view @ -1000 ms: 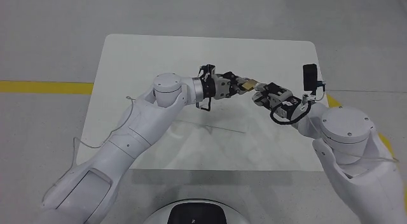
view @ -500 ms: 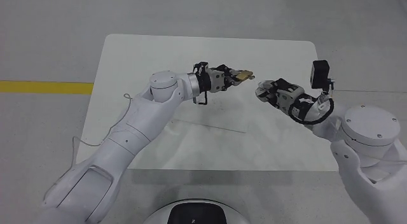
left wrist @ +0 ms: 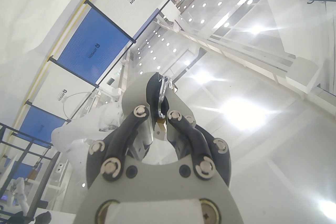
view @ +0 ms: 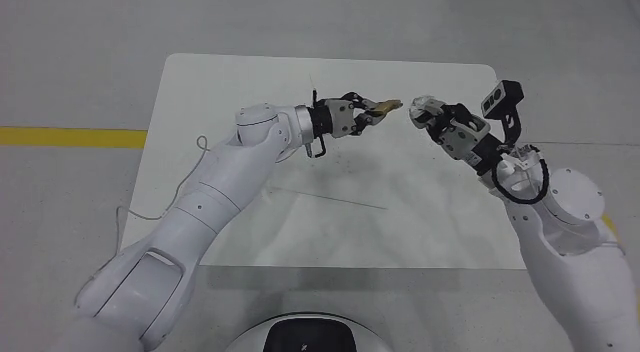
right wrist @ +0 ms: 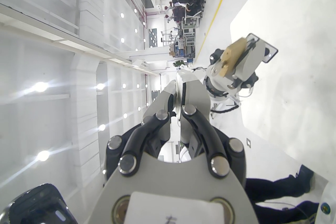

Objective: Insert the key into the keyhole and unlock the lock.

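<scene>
1. Left end effector (view: 372, 109): closed. Its fingers grip the lock (view: 388, 106), a brass padlock, by the brass body. In the left wrist view the silver shackle sits free in front of the two dark finger pads, with the brass body lodged lower down between the fingers.

2. Lock position: held in the air above the bench (view: 230, 152), over the bench's far half and near its middle. It does not touch the bench surface. The brass body projects past the fingertips toward the bench's right side.

3. Right end effector (view: 420, 110): closed. In the right wrist view the two fingers stand close together on a thin, pale, flat piece seen edge-on, the key (right wrist: 178, 99). The shape of the key's blade cannot be made out.

4. Key position: held above the bench's far half, right of the bench's middle, clear of the surface.

5. Relation of parts: over the bench's far half the two end effectors face each other, tip to tip. A visible gap separates the lock from the key, so the key is not in the keyhole. The keyhole itself cannot be made out.
</scene>
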Motion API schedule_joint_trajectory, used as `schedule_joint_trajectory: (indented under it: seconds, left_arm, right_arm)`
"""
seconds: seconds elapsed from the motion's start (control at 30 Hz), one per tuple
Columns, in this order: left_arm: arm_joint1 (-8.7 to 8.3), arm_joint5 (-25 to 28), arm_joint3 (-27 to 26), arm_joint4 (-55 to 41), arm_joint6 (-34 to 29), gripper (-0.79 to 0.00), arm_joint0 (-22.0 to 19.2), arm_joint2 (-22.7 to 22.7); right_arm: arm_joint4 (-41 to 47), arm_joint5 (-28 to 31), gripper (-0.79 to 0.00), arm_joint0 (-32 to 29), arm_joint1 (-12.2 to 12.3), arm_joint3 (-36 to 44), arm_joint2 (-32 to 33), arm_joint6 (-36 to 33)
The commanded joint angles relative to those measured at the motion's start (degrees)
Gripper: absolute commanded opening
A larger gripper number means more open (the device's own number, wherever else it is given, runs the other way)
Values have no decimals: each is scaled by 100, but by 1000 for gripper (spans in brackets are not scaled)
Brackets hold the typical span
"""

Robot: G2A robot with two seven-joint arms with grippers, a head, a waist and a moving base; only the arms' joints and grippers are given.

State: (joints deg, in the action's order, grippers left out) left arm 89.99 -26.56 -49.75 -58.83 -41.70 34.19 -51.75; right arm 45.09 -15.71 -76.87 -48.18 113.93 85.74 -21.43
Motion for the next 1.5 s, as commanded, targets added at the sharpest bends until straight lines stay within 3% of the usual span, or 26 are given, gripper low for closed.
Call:
schedule_joint_trajectory:
  seconds: [0.0, 0.77, 0.83, 0.87, 1.03, 1.23, 1.37, 1.47]
  left_arm:
    - [15, -26, 68, -20, -123, -785, -30, 18]
    - [152, 219, 458, 139, -464, -785, -226, 73]
    - [146, 361, 435, 193, -361, -785, -210, 28]
    - [142, 470, 411, 225, -266, -785, -193, -2]
    - [120, 1006, 138, 483, 443, -785, -39, -130]
    - [139, 2024, -612, 1404, 1918, -785, 352, 4]
    - [129, 2516, -982, 1888, 2249, -785, 597, 35]
    - [97, 2754, -1193, 2124, 2238, -785, 779, -26]
  right_arm:
    - [-68, 39, -785, -6, -16, -33, -57, 60]
    - [-573, -261, -785, 233, -176, -136, -361, 332]
    - [-468, -174, -413, 175, -183, -73, -259, 262]
    - [-383, -136, 0, 128, -186, -45, -190, 204]
    - [-258, -114, 0, 60, -188, 6, -94, 112]
    - [-258, -114, 0, 60, -188, 6, -94, 112]
    - [-190, -117, 0, 34, -195, -6, -110, 102]
    - [609, -194, 0, 29, -241, -251, -65, -94]
